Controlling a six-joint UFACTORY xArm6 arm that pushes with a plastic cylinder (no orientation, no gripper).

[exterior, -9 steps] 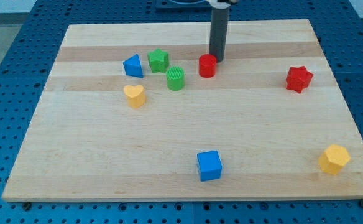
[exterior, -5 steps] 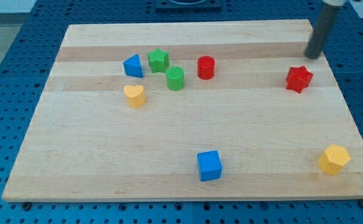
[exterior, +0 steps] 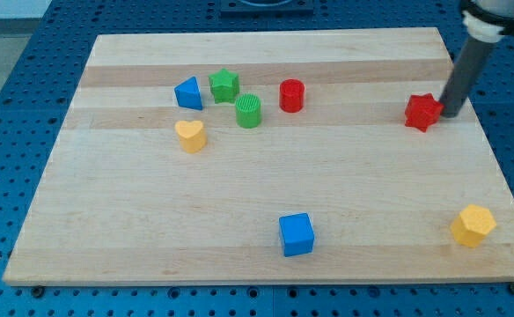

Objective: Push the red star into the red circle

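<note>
You had my tip just at the red star's right side, seemingly touching it, near the board's right edge. No jaws existed, only the rod. The red circle sat well apart, leftward.

Rod cut off above by the view's top edge.

Bare board lies between the red star and red circle, no block between.
</note>
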